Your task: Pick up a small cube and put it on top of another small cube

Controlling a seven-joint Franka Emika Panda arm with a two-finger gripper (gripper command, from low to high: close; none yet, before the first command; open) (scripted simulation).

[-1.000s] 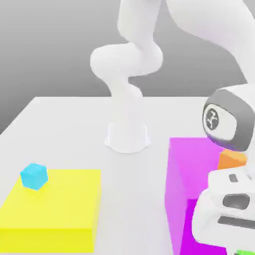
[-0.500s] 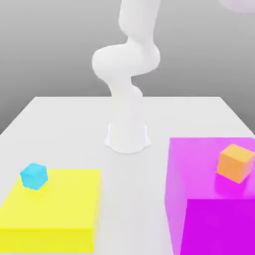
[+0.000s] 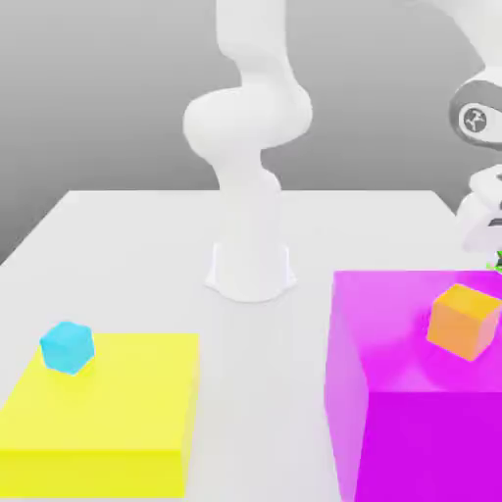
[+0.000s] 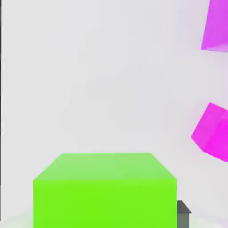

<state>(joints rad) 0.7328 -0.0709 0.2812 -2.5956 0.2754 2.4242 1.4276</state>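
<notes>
One gap decides the coming move: the tool [image 3: 493, 257], seen at the exterior view's right edge, hangs above and a little toward the far right of the orange cube [image 3: 464, 321], so the green cube [image 4: 104, 189] it carries has yet to come over its target. In the hand view that green cube sits close under the camera, squarely between the jaws, which are drawn narrow and clamped on it; in the exterior view just a sliver of green shows at the frame's edge below the hand. The orange cube rests on top of the magenta block [image 3: 392, 392], near that block's right side, apart from the carried cube. By my reading, the tool must shift toward the exterior view's left and nearer the camera, then lower, with the green cube's flat faces kept square to the orange one. The cyan cube [image 3: 67, 346] on the yellow block [image 3: 108, 412] lies well apart across the desk [image 3: 137, 245] and plays no part.
</notes>
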